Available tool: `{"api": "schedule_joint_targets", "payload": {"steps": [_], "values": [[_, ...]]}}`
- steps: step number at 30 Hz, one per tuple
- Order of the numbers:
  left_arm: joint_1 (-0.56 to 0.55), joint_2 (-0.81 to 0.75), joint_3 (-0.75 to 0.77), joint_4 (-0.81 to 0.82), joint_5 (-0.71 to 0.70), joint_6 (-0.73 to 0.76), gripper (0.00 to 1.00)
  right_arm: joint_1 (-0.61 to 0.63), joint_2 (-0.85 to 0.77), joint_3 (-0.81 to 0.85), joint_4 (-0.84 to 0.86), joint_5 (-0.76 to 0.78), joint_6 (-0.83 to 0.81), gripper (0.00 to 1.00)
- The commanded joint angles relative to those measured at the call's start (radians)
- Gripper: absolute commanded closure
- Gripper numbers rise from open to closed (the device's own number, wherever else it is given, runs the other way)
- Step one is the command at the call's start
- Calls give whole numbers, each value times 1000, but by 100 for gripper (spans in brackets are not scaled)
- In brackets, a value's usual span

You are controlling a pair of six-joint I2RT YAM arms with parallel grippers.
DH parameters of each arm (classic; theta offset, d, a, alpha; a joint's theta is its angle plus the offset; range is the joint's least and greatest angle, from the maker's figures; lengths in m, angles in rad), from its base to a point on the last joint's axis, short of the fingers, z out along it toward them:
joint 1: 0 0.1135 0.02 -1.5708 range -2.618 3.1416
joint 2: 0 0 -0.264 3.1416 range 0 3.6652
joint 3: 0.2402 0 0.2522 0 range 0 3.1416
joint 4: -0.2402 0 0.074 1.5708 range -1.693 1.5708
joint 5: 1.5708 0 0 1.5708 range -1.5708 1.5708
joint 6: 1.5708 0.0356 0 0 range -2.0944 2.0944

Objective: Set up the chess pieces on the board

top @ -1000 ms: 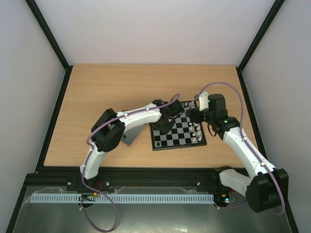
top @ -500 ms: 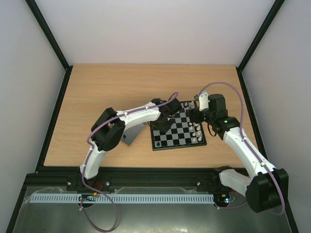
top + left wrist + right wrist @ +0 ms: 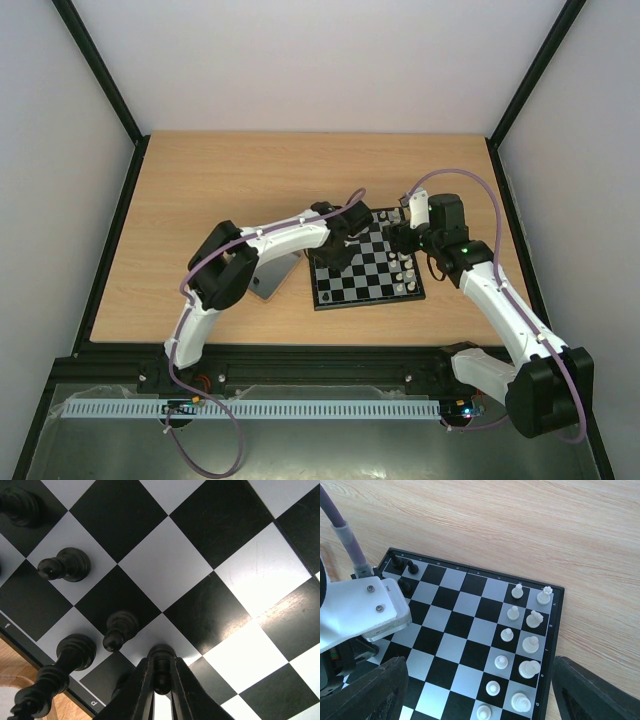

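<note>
Board [image 3: 366, 266]: flat on the desk [image 3: 200, 190], toward 4 o'clock from the desk's middle in the top view, with both arms reaching over it
Left end effector [image 3: 161, 682]: over the board's 9 o'clock side in the top view; fingers [image 3: 142, 692] drawn together and clamped on a black pawn [image 3: 161, 656]
Held pawn: pinched at the 6 o'clock edge of the left wrist view; whether its base touches the board cannot be told
Black pieces [image 3: 65, 566]: spread from 8 to 11 o'clock of the held pawn in the left wrist view, near the board's lettered rim
White pieces [image 3: 530, 643]: upright in two files along the board's 3 o'clock edge in the right wrist view, one to a square
Right end effector [image 3: 482, 680]: above the white side of the board, fingers [image 3: 590, 692] spread wide apart, gripping nothing
Grey tray [image 3: 272, 280]: on the desk just beside the board's 9 o'clock edge, partly under the left arm
</note>
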Motion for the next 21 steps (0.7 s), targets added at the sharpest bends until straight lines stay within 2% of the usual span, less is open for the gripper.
{"api": "schedule_joint_targets", "payload": {"steps": [1, 12, 21], "values": [[8, 25, 19, 1, 16, -1, 91, -6, -19, -10, 9, -10, -11, 20], [9, 4, 18, -6, 9, -8, 84, -6, -19, -10, 8, -13, -13, 20], [6, -156, -20, 8, -25, 13, 72, -5, -13, -9, 7, -18, -10, 20]]}}
